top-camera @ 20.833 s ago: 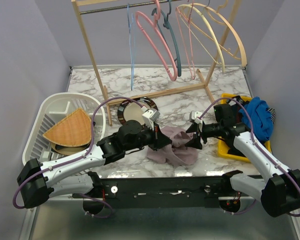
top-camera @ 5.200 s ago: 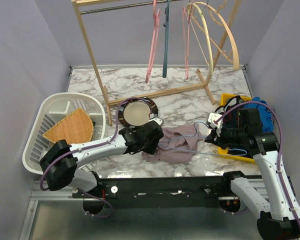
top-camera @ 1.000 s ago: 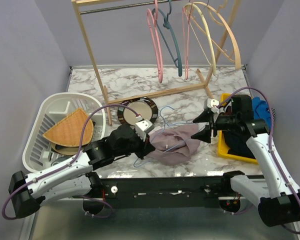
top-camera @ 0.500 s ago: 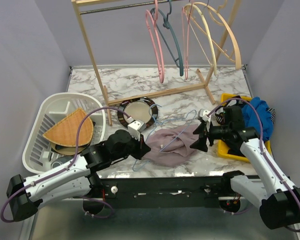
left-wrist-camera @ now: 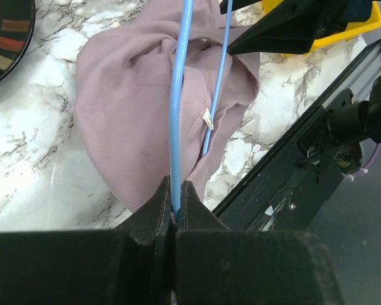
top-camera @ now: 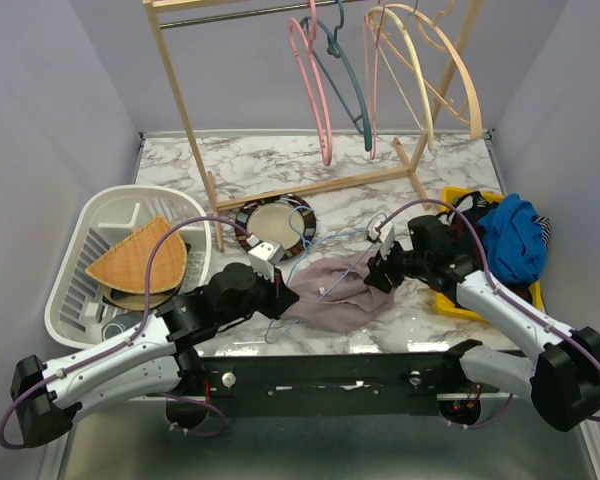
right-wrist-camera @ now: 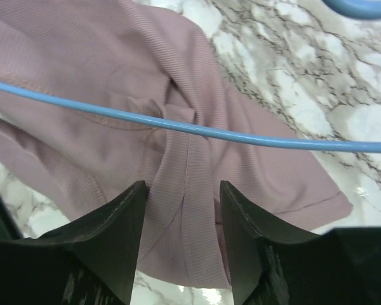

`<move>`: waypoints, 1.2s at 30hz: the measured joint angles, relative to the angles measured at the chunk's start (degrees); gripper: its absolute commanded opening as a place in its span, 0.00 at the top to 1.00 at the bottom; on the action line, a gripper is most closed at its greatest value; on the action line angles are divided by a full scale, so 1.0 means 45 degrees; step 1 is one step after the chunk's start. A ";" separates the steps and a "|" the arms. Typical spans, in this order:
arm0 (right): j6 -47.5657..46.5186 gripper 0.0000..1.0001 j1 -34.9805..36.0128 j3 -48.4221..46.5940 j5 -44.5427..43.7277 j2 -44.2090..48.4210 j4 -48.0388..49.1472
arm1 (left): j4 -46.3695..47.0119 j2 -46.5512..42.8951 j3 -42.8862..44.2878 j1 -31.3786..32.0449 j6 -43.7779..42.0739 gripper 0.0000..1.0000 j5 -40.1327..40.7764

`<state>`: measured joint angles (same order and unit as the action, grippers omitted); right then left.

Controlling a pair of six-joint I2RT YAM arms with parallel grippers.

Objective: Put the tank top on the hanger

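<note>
Left gripper point(left-wrist-camera: 175, 190): I have it pinched shut on the thin wire of the hanger point(left-wrist-camera: 178, 95), at the near-left edge of the tank top point(left-wrist-camera: 130, 108).
Right gripper point(right-wrist-camera: 181, 190): my fingers stand apart, low over the right side of the garment. A folded band of cloth runs up between them and the blue wire crosses just beyond their tips. I cannot tell whether they touch the fabric.
Tank top: it lies crumpled on the marble tabletop point(top-camera: 280, 160) between my two grippers, near the front edge and just in front of the plate point(top-camera: 277, 222).
Hanger: its blue wire lies across the mauve cloth. My left wrist view shows two strands running over the cloth. From above, one end curves onto the bare marble behind the garment.
Left of me: a white basket point(top-camera: 92, 222).
Right of me: a yellow tray point(top-camera: 480, 192) with blue clothes point(top-camera: 510, 240).
Back: a wooden rack point(top-camera: 185, 110) carrying a pink hanger point(top-camera: 315, 90) and a teal hanger point(top-camera: 348, 85).
</note>
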<state>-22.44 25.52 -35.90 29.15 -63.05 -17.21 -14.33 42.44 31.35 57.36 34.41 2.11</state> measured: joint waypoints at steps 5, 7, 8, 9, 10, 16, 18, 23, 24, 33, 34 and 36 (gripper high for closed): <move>0.0359 0.56 0.0029 0.0180 -0.1044 -0.0131 0.0670 | 0.0029 -0.0189 -0.0107 0.0000 0.0087 1.00 0.0151; 0.0437 0.68 0.0068 0.0180 -0.1292 -0.0432 0.0782 | 0.0102 -0.0219 -0.0185 0.0000 0.0141 1.00 0.0185; 0.0442 0.71 0.0073 0.0180 -0.1331 -0.0481 0.0787 | 0.0121 -0.0233 -0.0214 0.0000 0.0151 1.00 0.0194; 0.0432 0.75 0.0083 0.0180 -0.1404 -0.0641 0.0782 | 0.0136 -0.0243 -0.0238 0.0000 0.0160 1.00 0.0194; 0.0476 0.87 0.0083 0.0180 -0.1477 -0.0738 0.0782 | 0.0136 -0.0257 -0.0253 0.0000 0.0165 1.00 0.0194; 0.0772 0.99 0.0083 0.0146 -0.1957 -0.0646 0.0719 | 0.0219 -0.0481 -0.0287 0.0000 0.0107 1.00 0.0185; 0.0918 0.99 0.0049 0.0131 -0.2229 -0.0486 0.0695 | 0.0228 -0.0661 -0.0296 0.0000 -0.0029 1.00 0.0136; 0.1481 0.99 -0.1234 -0.0170 -0.2613 0.0520 0.0656 | 0.0306 -0.1292 -0.0403 0.0005 -0.0500 1.00 -0.0053; 0.1622 0.99 -0.1671 -0.0267 -0.2647 0.0777 0.0651 | 0.0316 -0.1404 -0.0403 0.0000 -0.0714 1.00 -0.0097; 0.2463 0.99 -0.3973 -0.0792 -0.2555 0.2535 0.0675 | 0.0253 -0.0335 0.0267 -0.0005 -0.2006 1.00 -0.0714; 0.2555 0.99 -0.4138 -0.0845 -0.2535 0.2594 0.0670 | 0.0214 -0.0185 0.0437 -0.0005 -0.2157 1.00 -0.0772; 0.2676 0.99 -0.4352 -0.0957 -0.2482 0.2608 0.0665 | 0.0165 0.0097 0.0772 -0.0010 -0.2477 1.00 -0.0937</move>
<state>-10.39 5.93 -40.21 17.98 -51.31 -14.22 -13.58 42.87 34.83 57.32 23.27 -2.11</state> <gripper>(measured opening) 0.014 0.037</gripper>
